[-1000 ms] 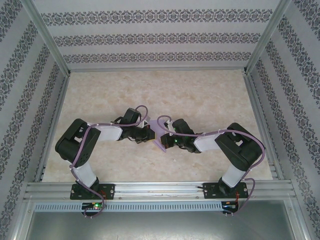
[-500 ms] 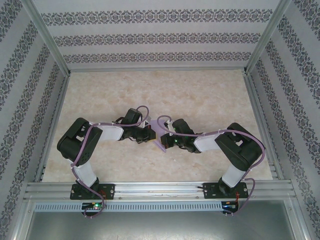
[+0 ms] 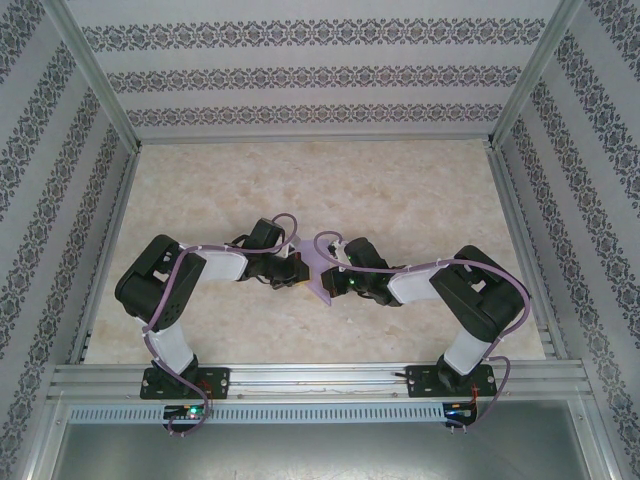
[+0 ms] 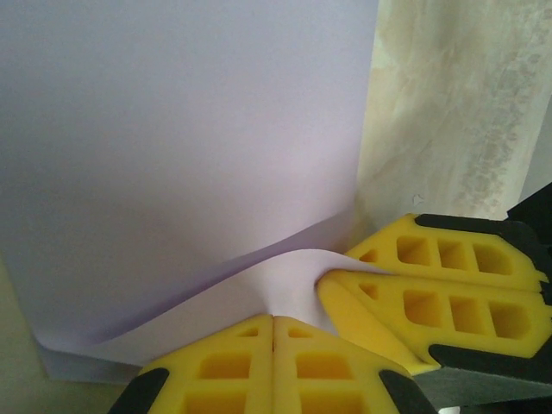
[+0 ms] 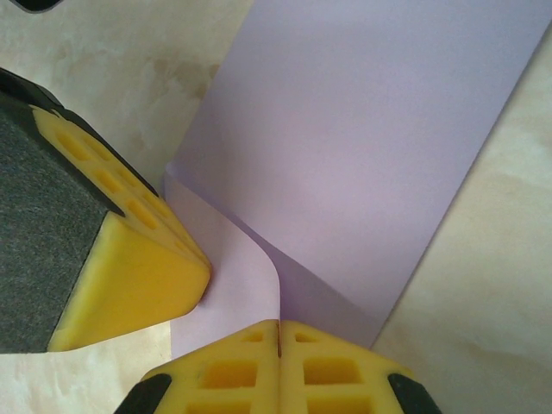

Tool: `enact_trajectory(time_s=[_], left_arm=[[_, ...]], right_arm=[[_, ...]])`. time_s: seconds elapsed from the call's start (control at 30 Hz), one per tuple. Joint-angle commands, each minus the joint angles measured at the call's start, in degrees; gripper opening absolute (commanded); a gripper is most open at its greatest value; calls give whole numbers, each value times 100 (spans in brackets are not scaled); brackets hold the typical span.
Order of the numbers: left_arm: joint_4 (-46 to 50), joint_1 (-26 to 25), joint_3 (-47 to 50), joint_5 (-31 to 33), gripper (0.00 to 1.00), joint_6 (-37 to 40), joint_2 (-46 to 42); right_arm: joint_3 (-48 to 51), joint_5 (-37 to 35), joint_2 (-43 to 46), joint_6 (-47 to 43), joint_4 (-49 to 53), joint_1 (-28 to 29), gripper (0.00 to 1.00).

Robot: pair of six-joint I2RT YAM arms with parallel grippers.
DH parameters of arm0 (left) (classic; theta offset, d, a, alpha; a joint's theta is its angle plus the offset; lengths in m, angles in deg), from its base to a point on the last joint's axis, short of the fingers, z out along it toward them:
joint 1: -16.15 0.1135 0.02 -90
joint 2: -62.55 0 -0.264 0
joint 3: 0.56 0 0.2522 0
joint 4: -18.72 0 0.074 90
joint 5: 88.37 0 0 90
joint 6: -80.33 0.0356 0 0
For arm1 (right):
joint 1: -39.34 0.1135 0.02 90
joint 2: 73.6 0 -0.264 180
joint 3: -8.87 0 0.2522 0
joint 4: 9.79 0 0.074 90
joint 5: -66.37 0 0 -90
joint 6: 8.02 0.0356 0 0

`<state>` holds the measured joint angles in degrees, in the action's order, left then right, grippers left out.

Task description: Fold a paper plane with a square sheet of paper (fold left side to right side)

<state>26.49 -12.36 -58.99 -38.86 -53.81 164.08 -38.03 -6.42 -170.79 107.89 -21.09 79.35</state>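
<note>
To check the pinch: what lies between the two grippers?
The square sheet of paper lies between the left gripper and the right gripper. The top view shows it, and both wrist views show its curled corner there.

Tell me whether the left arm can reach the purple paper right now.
Likely yes. The left pincer, shut, sits against the purple paper where its edge curls up. The right pincer crowds in beside it, but the paper's curled corner lies between.
</note>
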Motion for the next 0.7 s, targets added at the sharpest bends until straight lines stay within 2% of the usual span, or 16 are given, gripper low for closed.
enact_trajectory(time_s=[0.0,0.6,0.67], left_arm=[[257,-57,-28,121,0,141,76],[573,-60,100,433,0,253,82],[605,-51,115,478,0,265,85]], right_arm=[[114,-174,-257,-101,555,57,0],[73,-128,-249,-42,547,26,0],[45,-63,-214,-11,537,3,2]])
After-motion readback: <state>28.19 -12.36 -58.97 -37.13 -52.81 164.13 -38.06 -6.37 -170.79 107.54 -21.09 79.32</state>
